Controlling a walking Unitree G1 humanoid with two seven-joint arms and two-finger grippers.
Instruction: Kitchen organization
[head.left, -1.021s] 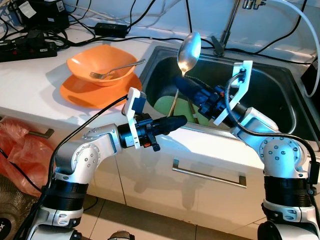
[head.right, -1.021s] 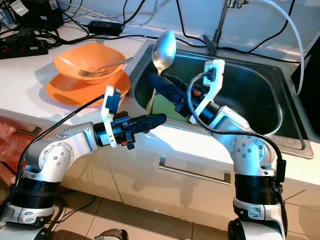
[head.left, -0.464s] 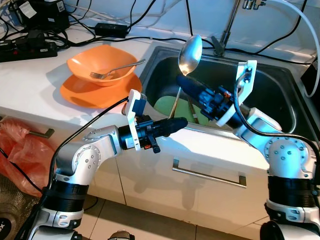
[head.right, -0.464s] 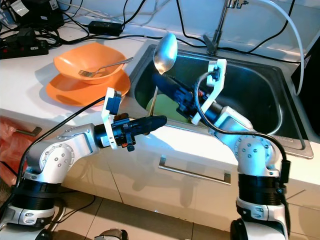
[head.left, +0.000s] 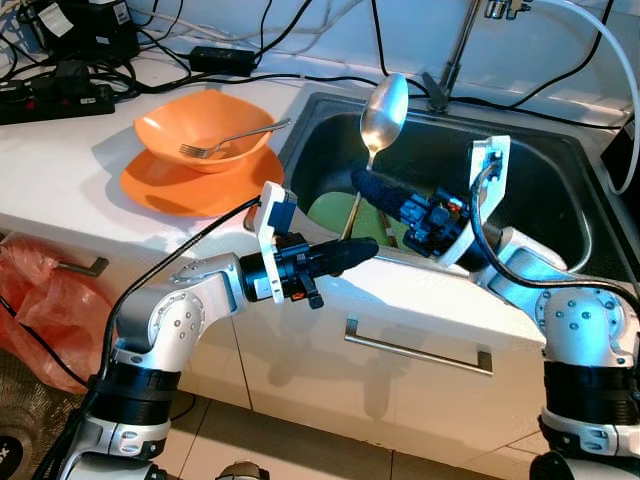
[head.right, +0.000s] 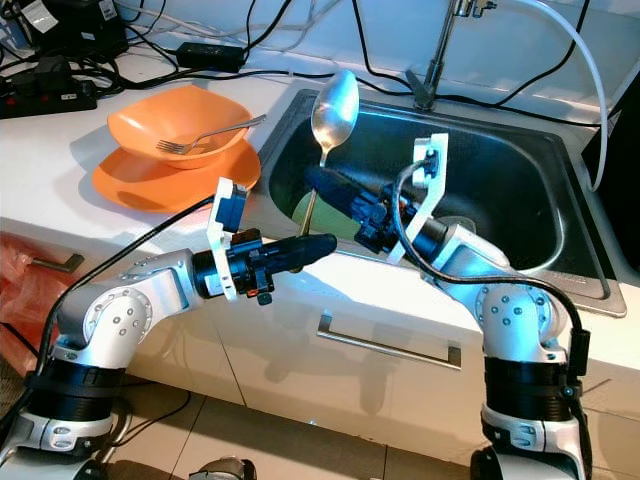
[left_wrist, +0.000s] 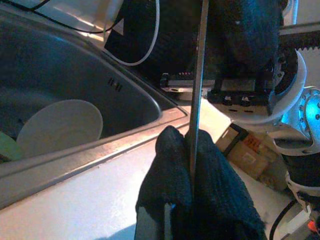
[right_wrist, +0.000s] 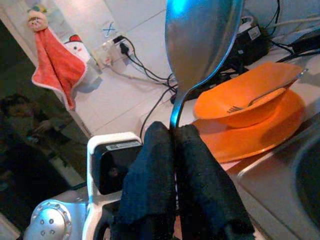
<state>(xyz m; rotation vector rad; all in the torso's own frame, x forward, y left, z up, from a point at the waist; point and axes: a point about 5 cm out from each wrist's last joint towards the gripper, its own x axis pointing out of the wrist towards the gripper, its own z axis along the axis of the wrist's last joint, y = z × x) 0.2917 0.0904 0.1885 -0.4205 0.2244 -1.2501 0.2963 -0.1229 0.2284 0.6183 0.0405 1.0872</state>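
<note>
A steel spoon (head.left: 385, 100) stands nearly upright over the sink's (head.left: 560, 150) near left corner, bowl end up. My right gripper (head.left: 363, 180) is shut on its neck just below the bowl (right_wrist: 200, 40). Lower down, my left gripper (head.left: 360, 248) reaches in from the counter side and is shut on the handle (left_wrist: 200, 75) near its lower end. An orange bowl (head.left: 205, 125) with a fork (head.left: 235, 135) in it sits on an orange plate (head.left: 165, 185) on the counter to the left of the sink.
A green dish (head.left: 330, 212) and a white bowl (left_wrist: 60, 125) lie in the sink. The faucet (head.left: 458, 50) rises behind it. Cables and a power strip (head.left: 55, 95) crowd the back left counter. A drawer handle (head.left: 415, 350) is below and a red bag (head.left: 30, 290) lower left.
My right gripper has shifted only slightly, and the spoon's tilt is much the same. The left gripper has edged slightly right.
</note>
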